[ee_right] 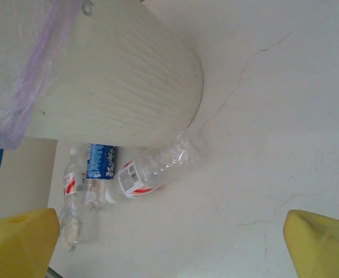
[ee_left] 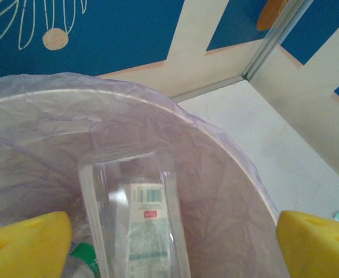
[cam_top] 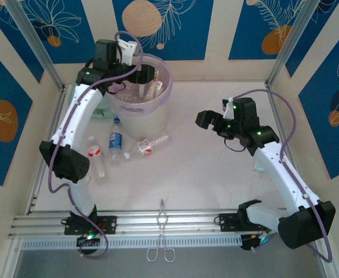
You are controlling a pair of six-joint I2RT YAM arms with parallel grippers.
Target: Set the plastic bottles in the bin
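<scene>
Three of the plastic bottles lay on the table at the bin's near left side. A red-labelled bottle [cam_top: 95, 155] was farthest from the bin. Next to it lay a blue-labelled bottle [cam_top: 116, 141] with its cap pointing at the bin's foot. A third bottle [cam_top: 147, 146], also red-labelled, lay on its side just in front of the bin's wall.

All looked empty, so they were probably very light. Their thin clear walls would likely dent under a hard squeeze, and the smooth round bodies could roll or slip out sideways. The safest hold seemed to be across the middle, over the label band and square to the long axis. The neck and the ribbed lower end looked like poorer places to grip.

The left hand [cam_top: 140, 75] hung over the bin [cam_top: 157, 113]. Its yellow fingers [ee_left: 24, 243] were spread wide and gripped nothing. A clear plastic container lay below them inside the lilac liner, beside a green cap.

The right hand [cam_top: 211, 121] hovered well to the bin's right, above bare table. Its fingers [ee_right: 18, 246] were also wide apart and empty, and it faced the fallen bottles by the bin's base.
</scene>
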